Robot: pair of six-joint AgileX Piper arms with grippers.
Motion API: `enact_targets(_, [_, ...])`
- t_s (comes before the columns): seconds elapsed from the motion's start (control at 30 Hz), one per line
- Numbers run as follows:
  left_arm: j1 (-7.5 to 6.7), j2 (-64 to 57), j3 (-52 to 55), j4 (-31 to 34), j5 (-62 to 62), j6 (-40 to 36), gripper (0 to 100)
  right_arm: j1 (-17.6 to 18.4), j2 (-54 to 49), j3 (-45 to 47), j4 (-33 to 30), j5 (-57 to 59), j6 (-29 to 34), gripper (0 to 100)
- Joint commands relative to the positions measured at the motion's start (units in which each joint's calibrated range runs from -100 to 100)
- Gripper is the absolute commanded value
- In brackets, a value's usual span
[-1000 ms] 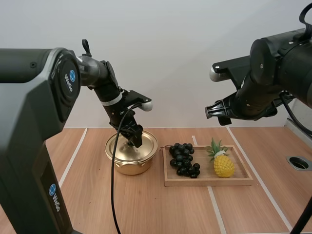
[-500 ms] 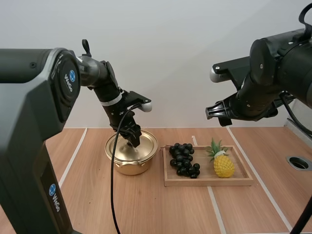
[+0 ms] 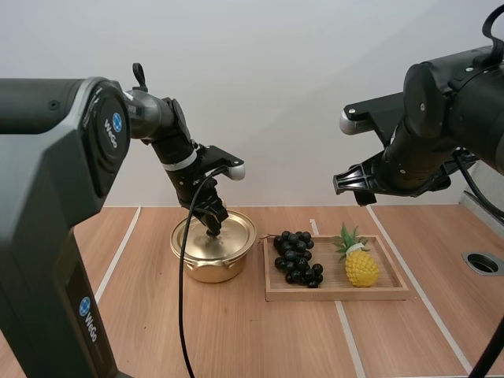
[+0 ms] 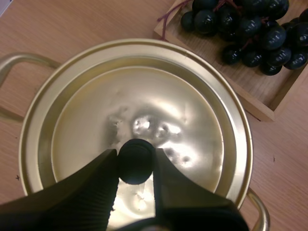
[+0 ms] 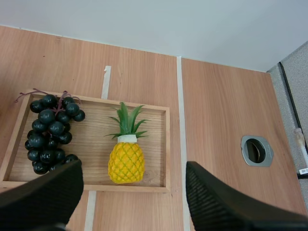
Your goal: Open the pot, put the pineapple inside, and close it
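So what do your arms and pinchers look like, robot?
My left arm and right arm are chunky, rounded, dark grey and black. The left one has round blue badges with white lettering and a white band near the wrist. Each has a white rounded cap. My left gripper and right gripper each have two black fingers, ribbed inside.

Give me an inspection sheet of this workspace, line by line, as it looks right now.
Surface: wooden table with pale strips; round metal hole at its right.
Job's things: lid on pot; pineapple lying in tray.
Clutter: grapes in the tray, beside the pineapple.
Grippers: left gripper shut on the lid's knob; right gripper open, above the tray.
Cables: a black one hangs from the left arm, past the pot.
Surroundings: plain wall.
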Motion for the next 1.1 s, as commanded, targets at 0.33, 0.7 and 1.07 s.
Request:
enact_targets(0.33, [-0.22,-3.79,-9.26,-0.63,6.25,-1.04,0,-0.14,-0.39,-0.58,-1.06,1.03,0.18,100])
enact_targets(0.7, [-0.22,-12.98,-31.43,-0.76,8.26,-4.7,0,-0.14,-0.39,-0.58,-1.18,1.03,0.18,100])
enact_targets(1.07, [-0.15,-20.67,-59.03,-7.11,-13.46,-9.31,0,-0.14,-0.39,-0.58,-1.18,1.03,0.18,100])
